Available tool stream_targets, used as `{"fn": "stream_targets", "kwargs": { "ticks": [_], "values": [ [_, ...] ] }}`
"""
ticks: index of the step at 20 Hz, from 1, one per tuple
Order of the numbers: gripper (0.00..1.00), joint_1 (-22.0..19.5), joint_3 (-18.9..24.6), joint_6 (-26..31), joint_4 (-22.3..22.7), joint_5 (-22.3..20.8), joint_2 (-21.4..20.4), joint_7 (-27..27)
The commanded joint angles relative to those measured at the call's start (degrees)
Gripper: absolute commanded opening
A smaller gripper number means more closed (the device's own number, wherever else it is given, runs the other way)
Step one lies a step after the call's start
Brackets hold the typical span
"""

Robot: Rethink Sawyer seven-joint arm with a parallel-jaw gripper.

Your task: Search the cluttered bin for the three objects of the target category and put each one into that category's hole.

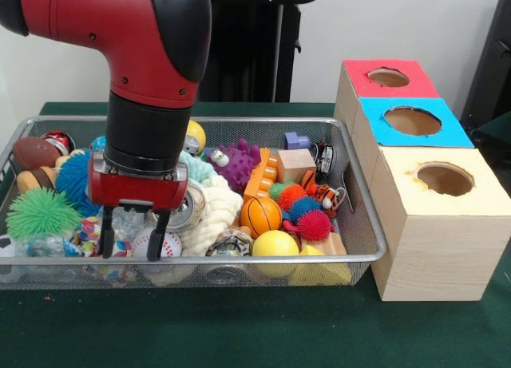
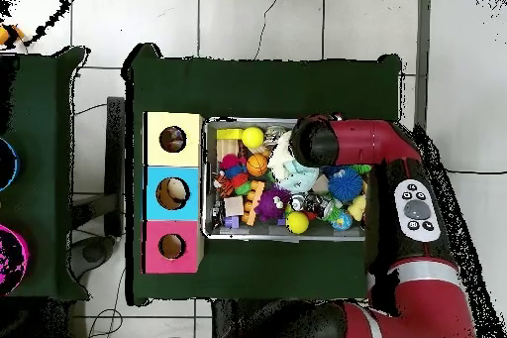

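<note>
honestly, your red-and-black gripper (image 1: 132, 239) hangs spread over a spotted white fabric cloth (image 1: 97, 234) at the silver wire-mesh bin's (image 1: 363, 216) near edge; it could pinch the baseball (image 1: 156, 244) beside it instead.

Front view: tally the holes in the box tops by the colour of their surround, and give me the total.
red-surround hole: 1
blue-surround hole: 1
yellow-surround hole: 1
Total: 3
</note>
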Motion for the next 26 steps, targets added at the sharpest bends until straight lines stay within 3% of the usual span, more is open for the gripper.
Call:
{"fn": "stream_targets", "kwargs": {
  "ticks": [1, 7, 14, 26],
  "values": [
    [1.0, -3.43, 1.97, 4.84, 1.4, -4.44, 1.94, -10.25],
    [1.0, -5.37, 3.52, 5.89, 3.46, -3.99, -0.31, -12.74],
    [1.0, -7.89, 6.25, 8.73, 8.42, -0.51, -4.35, -12.57],
    [1.0, -7.9, 5.93, 8.74, 11.81, 0.54, -3.15, -6.9]
  ]
}}
